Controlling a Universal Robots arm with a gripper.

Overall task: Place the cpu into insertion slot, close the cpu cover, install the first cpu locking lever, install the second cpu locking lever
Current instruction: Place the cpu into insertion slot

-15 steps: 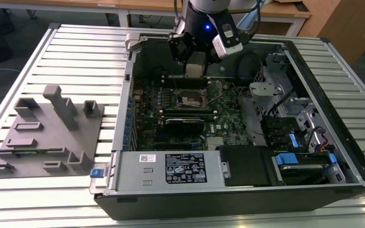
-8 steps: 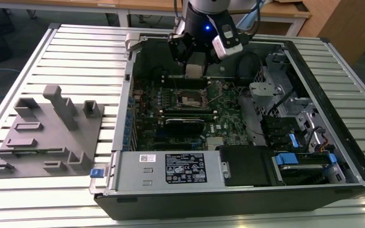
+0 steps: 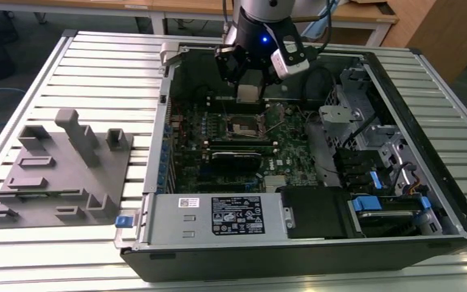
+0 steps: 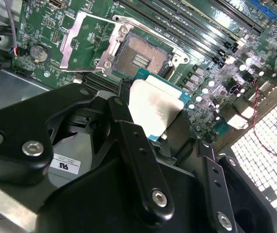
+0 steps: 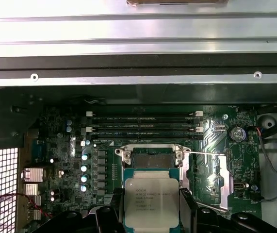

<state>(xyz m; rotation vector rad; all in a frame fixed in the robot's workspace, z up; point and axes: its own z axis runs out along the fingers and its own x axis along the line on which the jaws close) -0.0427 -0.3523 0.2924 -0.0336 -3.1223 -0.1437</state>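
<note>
My gripper is shut on the cpu, a pale silver square chip held flat just above the motherboard. In both wrist views the cpu sits between black fingers that grip its two opposite edges. The insertion slot lies bare, a dark centre inside a silvery rim, just beyond the chip. The cpu cover is swung open to one side of the slot, a silvery frame with the green board showing through its window.
The open computer case lies on a slatted metal table. A grey labelled power-supply box is at the near side, drive bays on the exterior view's right. A grey fixture block stands outside the case. Long black memory slots lie past the socket.
</note>
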